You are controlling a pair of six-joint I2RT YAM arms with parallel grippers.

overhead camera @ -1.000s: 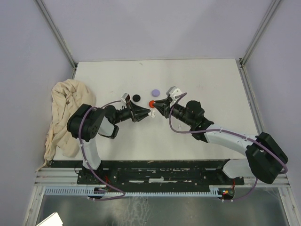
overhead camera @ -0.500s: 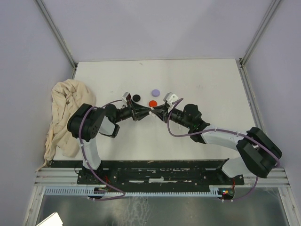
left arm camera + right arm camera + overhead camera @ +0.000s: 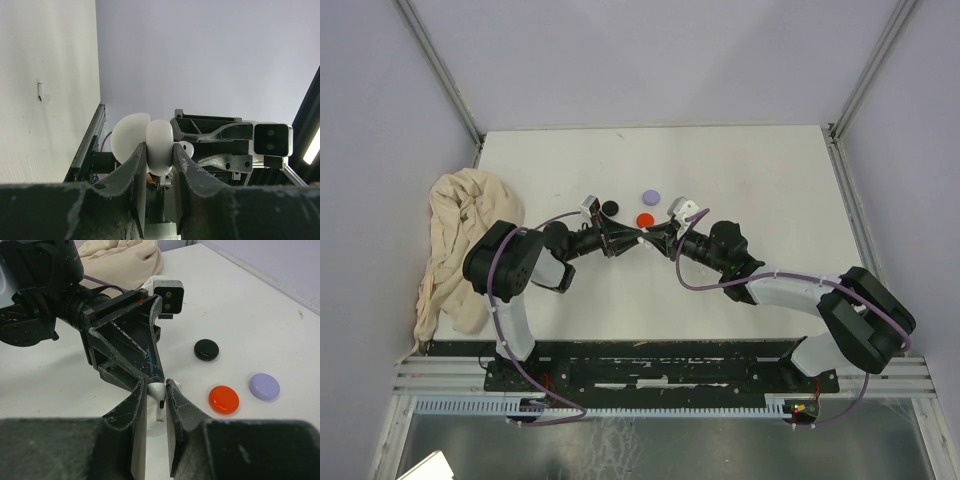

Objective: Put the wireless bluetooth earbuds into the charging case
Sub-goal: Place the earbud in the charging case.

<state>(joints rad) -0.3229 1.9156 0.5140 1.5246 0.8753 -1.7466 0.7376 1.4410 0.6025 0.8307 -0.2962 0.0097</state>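
- We see a white table boxed in by lilac walls, with a beige cloth heaped on its left edge.
- The 2 arms meet tip to tip near the table's middle.
- The left gripper is clamped on a white charging case, whose 2 rounded halves stand apart.
- The right gripper pinches 1 white earbud between its fingers, just in front of the left fingertips.
- 3 discs lie just beyond the grippers: a black disc, a lilac disc and a red disc, the red one nearest them.
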